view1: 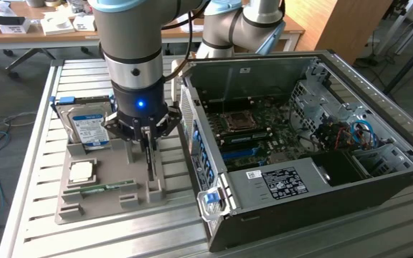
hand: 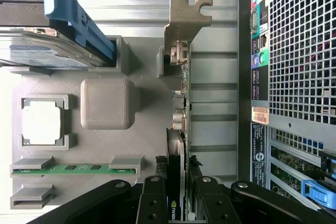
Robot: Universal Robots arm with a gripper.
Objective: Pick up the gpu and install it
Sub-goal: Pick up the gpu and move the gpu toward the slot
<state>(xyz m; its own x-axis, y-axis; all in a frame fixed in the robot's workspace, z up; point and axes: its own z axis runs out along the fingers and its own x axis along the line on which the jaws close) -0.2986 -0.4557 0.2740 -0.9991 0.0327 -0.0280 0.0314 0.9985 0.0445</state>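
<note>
- Exterior view: the arm reaches straight down over a grey tray (view1: 106,203) on the slatted tabletop (view1: 120,236), with the tool (view1: 148,142) at the tray's right side
- Wrist view: the tool (hand: 178,182) is closed narrow on the gpu (hand: 177,150), a finger (hand: 155,198) against each face of the card
- The gpu (view1: 151,164) hangs on edge, lifted out of its tray (hand: 147,145) slot, silvery bracket (hand: 184,22) at the end away from the tool
- It is just beside the open computer case (view1: 264,75) (side panel off, motherboard showing)
- Elsewhere on the tray: a hard drive (view1: 88,129) upright in its slot, a processor (view1: 82,171) lying flat, a green memory stick (view1: 100,187) on edge between two holders
</note>
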